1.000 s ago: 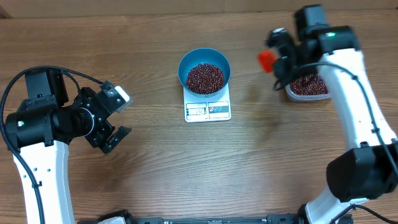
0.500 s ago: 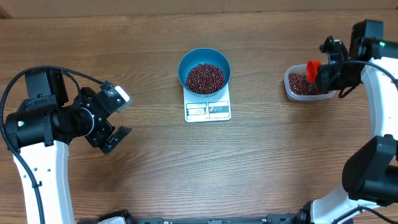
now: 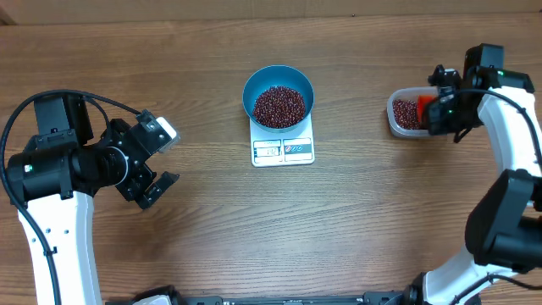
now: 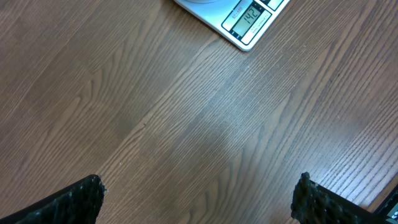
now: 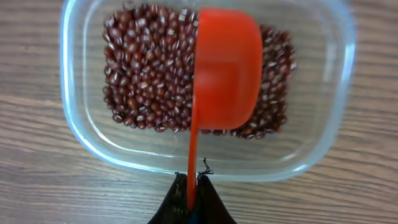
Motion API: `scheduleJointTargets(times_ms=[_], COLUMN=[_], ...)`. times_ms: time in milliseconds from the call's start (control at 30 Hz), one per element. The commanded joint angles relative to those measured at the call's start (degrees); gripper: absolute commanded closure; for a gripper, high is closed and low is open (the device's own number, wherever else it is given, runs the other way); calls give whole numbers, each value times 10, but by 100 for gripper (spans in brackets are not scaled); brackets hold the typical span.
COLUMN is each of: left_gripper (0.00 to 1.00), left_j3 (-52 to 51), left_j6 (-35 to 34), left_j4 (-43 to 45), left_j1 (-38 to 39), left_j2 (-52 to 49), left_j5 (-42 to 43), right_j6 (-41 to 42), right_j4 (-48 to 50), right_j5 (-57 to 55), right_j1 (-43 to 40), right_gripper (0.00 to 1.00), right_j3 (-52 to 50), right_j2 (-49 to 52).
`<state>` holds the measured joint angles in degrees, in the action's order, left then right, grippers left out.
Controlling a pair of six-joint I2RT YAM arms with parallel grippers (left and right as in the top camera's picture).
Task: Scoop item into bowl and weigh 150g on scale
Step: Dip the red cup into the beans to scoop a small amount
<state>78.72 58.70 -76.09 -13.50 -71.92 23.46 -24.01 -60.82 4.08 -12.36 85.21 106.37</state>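
The blue bowl (image 3: 278,100) stands on the white scale (image 3: 283,149) at the table's centre, with a heap of dark red-brown beans (image 3: 279,105) inside it. The scale's display (image 4: 249,15) appears to read 142. At the far right, my right gripper (image 3: 440,108) (image 5: 194,180) is shut on the thin handle of a red scoop (image 5: 227,74). The scoop is turned on its side over the beans (image 5: 149,81) in a clear tub (image 5: 81,137). My left gripper (image 3: 167,157) (image 4: 199,186) hangs open over bare wood at the left, holding nothing.
The clear tub (image 3: 398,127) sits near the table's right edge, under the right arm. The left arm's white body (image 3: 59,212) fills the lower left. Brown wooden tabletop (image 3: 356,220) lies between the scale and both arms.
The right arm carried the red scoop rightward, away from the bowl to the tub, and now holds it just above the beans there. The left arm has not moved.
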Motion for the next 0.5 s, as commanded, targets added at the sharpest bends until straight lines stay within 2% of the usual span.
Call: scheduleJointTargets(times_ms=[0,133,233,467], left_gripper=[0,0,0,0], left_j3=[1,1,1,1], left_j6=[20,20,20,20], left_j4=[-1,-2,-2,-1], left_j1=[0,0,0,0], left_j2=[-1,-1,-1,-1], left_j5=[-3,-3,-3,-3], right_j6=[3,2,2,18], right_j4=[-11,-29,-35,-43], right_j5=[38,53,115,202], right_j1=[17,31,29,-18], right_gripper=[96,97,96,96], right_j3=[-3,-3,-2,-2], right_j2=[11,11,11,11])
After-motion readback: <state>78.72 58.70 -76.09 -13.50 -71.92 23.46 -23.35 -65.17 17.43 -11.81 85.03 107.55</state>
